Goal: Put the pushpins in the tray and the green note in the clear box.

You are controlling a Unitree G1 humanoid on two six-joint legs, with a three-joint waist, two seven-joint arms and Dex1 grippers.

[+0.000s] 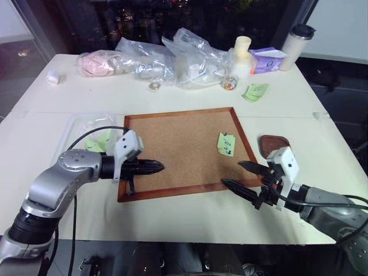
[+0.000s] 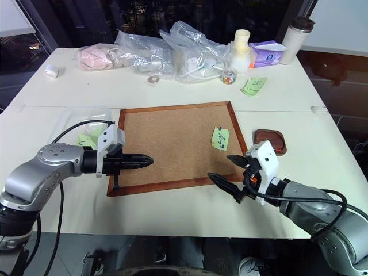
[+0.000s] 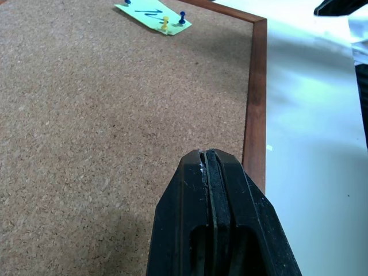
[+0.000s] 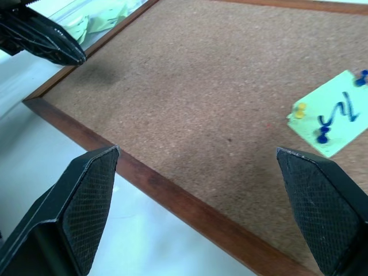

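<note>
Green note (image 1: 226, 144) lies pinned flat, long axis along board's depth.

A pale cream tabletop (image 1: 190, 92) carries the scene, made of two slabs that meet at a seam running from nine o'clock to three o'clock across the middle. Beyond its far edge, toward twelve o'clock, stands dark glazing (image 1: 172, 17) with faint pinpoint lights in it and a dark upright post (image 1: 34, 26) at about eleven o'clock. White wall panels sit at the upper corners: one (image 1: 14, 20) at ten o'clock, another (image 1: 345, 26) at two o'clock. Dark floor (image 2: 345, 92) lies past the tabletop's edge at three o'clock. Light falls evenly from above, giving only soft shadows on the tabletop.
</note>
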